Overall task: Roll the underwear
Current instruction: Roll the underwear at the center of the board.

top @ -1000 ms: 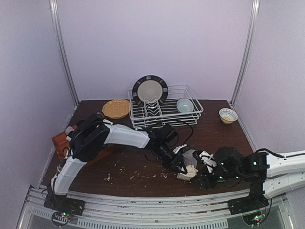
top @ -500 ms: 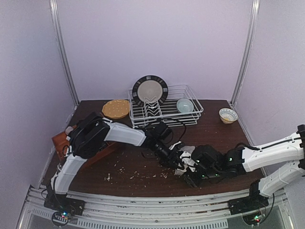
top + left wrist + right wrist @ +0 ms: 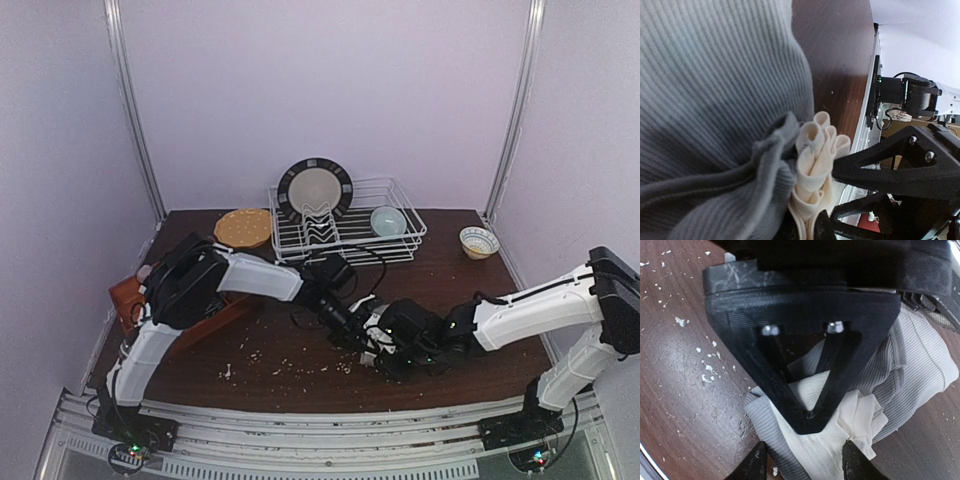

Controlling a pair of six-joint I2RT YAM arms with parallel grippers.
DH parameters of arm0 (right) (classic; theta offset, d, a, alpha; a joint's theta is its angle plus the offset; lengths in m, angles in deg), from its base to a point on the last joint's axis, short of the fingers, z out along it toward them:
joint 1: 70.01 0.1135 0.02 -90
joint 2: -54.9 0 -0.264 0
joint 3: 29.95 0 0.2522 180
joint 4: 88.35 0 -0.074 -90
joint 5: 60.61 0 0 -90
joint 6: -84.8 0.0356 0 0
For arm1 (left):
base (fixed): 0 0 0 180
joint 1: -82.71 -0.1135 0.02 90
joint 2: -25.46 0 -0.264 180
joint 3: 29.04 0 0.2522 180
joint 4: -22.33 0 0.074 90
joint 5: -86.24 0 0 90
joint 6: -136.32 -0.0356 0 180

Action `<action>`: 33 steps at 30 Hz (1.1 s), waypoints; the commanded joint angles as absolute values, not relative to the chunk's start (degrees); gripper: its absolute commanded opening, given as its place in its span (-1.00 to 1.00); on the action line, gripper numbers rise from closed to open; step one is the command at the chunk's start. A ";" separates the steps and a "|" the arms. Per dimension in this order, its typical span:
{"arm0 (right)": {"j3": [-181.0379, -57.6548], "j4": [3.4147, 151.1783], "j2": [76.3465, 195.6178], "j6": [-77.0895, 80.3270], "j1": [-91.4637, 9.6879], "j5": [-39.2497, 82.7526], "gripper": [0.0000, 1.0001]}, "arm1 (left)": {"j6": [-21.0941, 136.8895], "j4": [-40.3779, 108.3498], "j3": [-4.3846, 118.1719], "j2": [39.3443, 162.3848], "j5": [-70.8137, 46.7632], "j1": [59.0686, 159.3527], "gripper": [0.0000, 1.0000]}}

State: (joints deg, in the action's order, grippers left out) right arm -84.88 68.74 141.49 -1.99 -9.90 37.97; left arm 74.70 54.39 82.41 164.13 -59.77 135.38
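The underwear is a grey ribbed garment (image 3: 920, 365) with a cream-white band, bunched together on the dark table. My left gripper (image 3: 807, 232) is shut on the folded cream edge (image 3: 815, 150); in the right wrist view its black triangular finger (image 3: 810, 415) presses down on the pile. My right gripper (image 3: 805, 465) is open, one tip on each side of the pile's near end. In the top view both grippers, left (image 3: 360, 325) and right (image 3: 392, 345), meet at the table's middle front and hide most of the cloth.
A white wire dish rack (image 3: 400, 245) holds a plate (image 3: 315, 190) and a pale bowl (image 3: 388, 220) at the back. An orange-yellow plate (image 3: 243, 228) is back left and a small patterned bowl (image 3: 478, 241) back right. A brown object (image 3: 128, 297) is at the left edge. White crumbs (image 3: 270, 368) dot the front.
The right arm has stretched out leftward, carrying its gripper from the front right onto the cloth. The left gripper and the cloth have shifted slightly left and back.
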 commanded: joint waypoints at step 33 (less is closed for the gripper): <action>-83.42 70.96 149.12 8.30 -13.36 20.19 -0.57 | 68.33 59.65 64.42 147.50 -42.16 134.02 0.35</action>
State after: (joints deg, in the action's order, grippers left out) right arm -85.47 78.38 146.19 6.22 -12.83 22.80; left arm 68.62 58.55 67.81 149.64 -48.76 134.04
